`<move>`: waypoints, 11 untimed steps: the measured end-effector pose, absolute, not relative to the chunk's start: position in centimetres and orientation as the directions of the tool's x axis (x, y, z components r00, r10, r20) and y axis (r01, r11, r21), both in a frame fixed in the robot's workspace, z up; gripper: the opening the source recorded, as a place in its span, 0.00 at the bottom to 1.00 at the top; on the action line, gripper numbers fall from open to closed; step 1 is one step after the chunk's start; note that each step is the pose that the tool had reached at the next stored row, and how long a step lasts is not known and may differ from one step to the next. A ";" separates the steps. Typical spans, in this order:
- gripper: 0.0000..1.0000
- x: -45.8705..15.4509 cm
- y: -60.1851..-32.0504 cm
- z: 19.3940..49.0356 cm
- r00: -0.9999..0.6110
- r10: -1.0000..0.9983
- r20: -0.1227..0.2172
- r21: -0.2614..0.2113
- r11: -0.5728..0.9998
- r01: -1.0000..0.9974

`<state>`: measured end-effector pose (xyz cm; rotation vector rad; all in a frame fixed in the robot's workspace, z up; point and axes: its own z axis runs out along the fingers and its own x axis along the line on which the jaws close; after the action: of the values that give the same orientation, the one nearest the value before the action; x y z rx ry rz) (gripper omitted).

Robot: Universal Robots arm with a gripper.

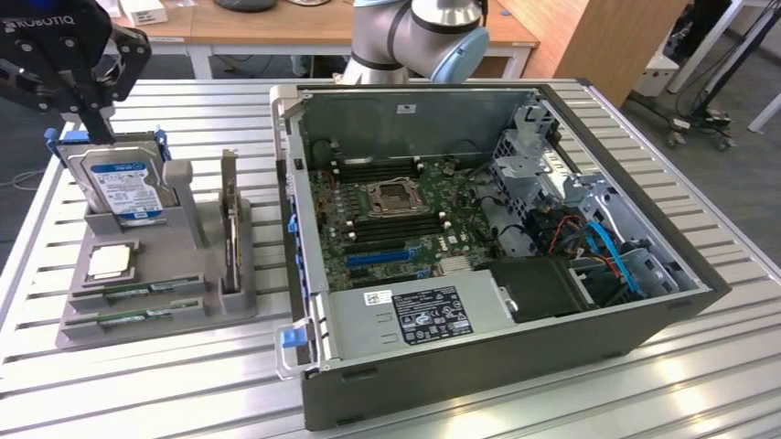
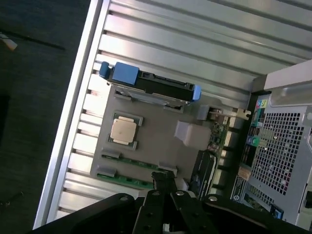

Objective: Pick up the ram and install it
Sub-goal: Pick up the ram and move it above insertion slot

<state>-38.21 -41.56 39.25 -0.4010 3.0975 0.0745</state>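
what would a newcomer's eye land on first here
A big open dark grey computer case fills the exterior view's right. At that view's left a grey holder tray carries a silver blue-labelled hard drive and two thin green ram sticks, with the shut black claw by the drive's top.

The gripper (image 1: 98, 133) hangs above the table's (image 1: 159, 402) far corner on the exterior view's left. Its black body leans a little, and its two fingers (image 1: 91, 110) point downward, drawn together tip to tip with nothing between them. In the wrist view the gripper (image 2: 163, 178) shows dark linkage bars that spread out from the body and narrow to the same closed tips. The arm (image 1: 422, 37), a thick grey joint with a blue cap, rises at the table's far edge near its middle, well apart from the gripper.
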 end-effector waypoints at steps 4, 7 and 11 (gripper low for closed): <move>0.10 -38.2 -41.6 39.2 -0.946 -0.322 -0.023 0.045 0.945 -0.323; 0.10 -38.2 -41.6 39.2 -0.929 -0.370 -0.023 0.045 0.927 -0.371; 0.10 -38.2 -41.6 39.2 -0.900 -0.435 -0.023 0.045 0.899 -0.436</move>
<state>-38.22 -41.56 39.18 -0.6993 3.0488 0.0768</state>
